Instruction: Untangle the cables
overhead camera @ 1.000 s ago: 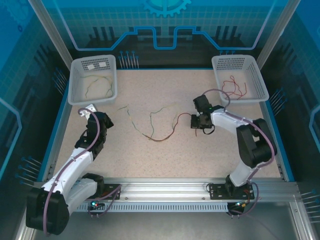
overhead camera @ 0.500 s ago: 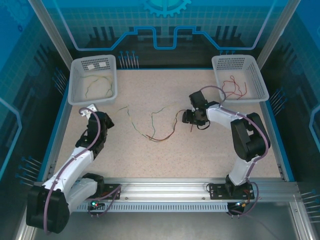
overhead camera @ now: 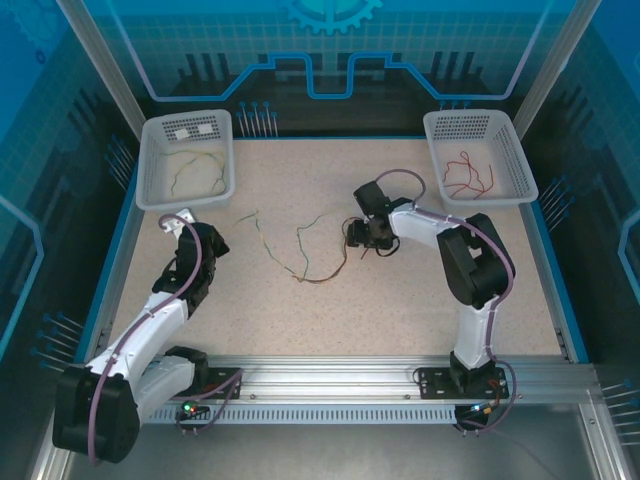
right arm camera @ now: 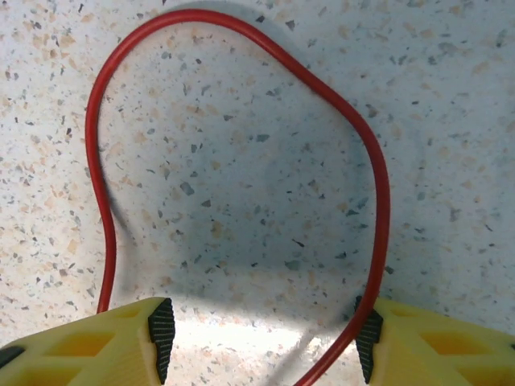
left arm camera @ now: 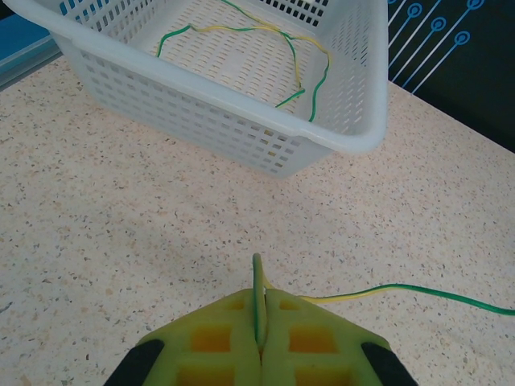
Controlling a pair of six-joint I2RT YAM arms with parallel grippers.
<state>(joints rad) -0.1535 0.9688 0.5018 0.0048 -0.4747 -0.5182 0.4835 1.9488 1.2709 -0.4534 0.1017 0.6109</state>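
The left basket (overhead camera: 186, 158) holds a loose yellow-green cable (left arm camera: 322, 76). Just in front of it, the left gripper (left arm camera: 259, 322) has its pads pressed together on a yellow-green wire (left arm camera: 257, 277) that runs off to the right over the speckled table (overhead camera: 300, 320). At mid-table lie the tangled cables (overhead camera: 302, 252), thin yellow-green, brown and red strands in open curls. At their right end the right gripper (right arm camera: 261, 342) has its fingers spread wide, a red loop (right arm camera: 383, 201) arching flat between them. The right basket (overhead camera: 478, 155) holds a curled red cable (overhead camera: 466, 180)
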